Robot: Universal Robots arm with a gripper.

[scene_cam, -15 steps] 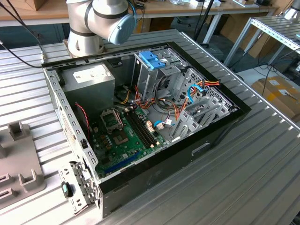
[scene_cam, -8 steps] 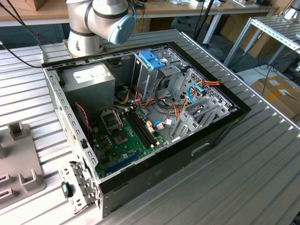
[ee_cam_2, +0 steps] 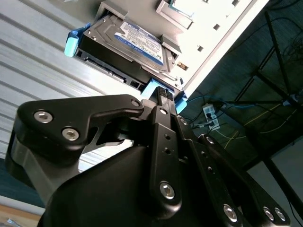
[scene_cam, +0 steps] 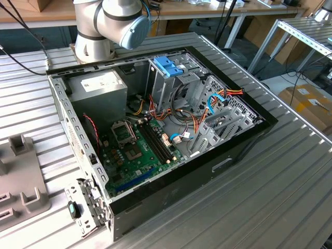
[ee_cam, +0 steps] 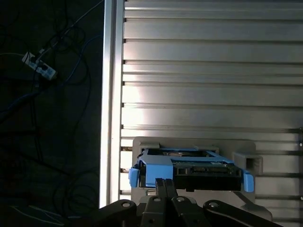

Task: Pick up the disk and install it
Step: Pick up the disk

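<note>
The disk is a flat silver drive with a white and blue label in a light-blue plastic carrier. It lies in a pale grey holder on the ribbed metal table. My gripper appears in both wrist views with its black fingers drawn together. Its tips are right at the near blue end of the carrier, and I cannot tell whether they touch it. Nothing shows between the fingers.
In the exterior view an open computer case lies on the table, holding a metal drive cage with a blue latch, a grey power supply, a green board and loose cables. The arm's base stands behind it. Grey fixtures sit at the exterior view's left.
</note>
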